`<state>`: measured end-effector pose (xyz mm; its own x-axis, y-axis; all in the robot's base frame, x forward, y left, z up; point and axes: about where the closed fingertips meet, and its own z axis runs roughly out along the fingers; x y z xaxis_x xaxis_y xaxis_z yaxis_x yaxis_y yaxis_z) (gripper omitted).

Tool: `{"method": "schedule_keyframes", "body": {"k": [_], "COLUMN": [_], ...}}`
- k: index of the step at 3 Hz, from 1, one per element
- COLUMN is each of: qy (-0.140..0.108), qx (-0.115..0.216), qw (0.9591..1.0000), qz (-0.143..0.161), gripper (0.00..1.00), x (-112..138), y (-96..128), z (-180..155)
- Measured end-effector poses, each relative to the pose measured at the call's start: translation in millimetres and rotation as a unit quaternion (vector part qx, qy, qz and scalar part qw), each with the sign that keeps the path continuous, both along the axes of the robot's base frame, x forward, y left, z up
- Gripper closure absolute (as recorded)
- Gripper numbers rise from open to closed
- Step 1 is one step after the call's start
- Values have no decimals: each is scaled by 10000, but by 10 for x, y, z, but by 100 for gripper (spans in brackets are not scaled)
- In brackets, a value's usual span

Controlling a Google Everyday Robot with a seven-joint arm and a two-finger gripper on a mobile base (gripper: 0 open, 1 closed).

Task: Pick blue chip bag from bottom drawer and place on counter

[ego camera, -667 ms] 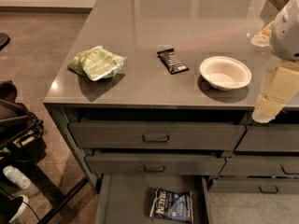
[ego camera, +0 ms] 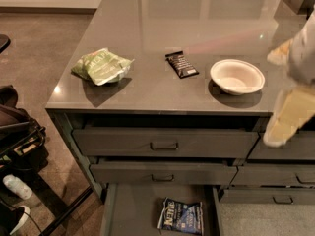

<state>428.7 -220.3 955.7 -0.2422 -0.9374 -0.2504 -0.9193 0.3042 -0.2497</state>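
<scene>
The blue chip bag lies flat on the floor of the open bottom drawer, near its middle front. The dark-grey counter spans the top of the view above the drawer cabinets. My gripper hangs at the right edge, a cream-coloured blurred shape in front of the counter's front edge and the top right drawer. It is well above and to the right of the bag and touches nothing I can see.
On the counter lie a green chip bag at the left, a slim black candy bar in the middle and a white bowl at the right. Two closed drawers sit above the open one. Black gear stands on the floor at the left.
My gripper has moved down a little at the right edge. The bag, drawer and counter objects have not moved.
</scene>
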Motion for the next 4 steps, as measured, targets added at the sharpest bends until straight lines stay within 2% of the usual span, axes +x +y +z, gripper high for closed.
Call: {"method": "schedule_keyframes", "body": {"k": [1, 2, 3, 4], "qy": [-85, 62, 70, 77], "qx": [646, 1534, 1778, 1739], "qw": [9979, 9871, 9796, 9807], "qz": [-40, -452, -936, -889], "gripper": [0, 0, 0, 0], "x": [-307, -539, -693, -707], "y": [99, 110, -18, 20], "z": [-474, -1221, -1552, -1556]}}
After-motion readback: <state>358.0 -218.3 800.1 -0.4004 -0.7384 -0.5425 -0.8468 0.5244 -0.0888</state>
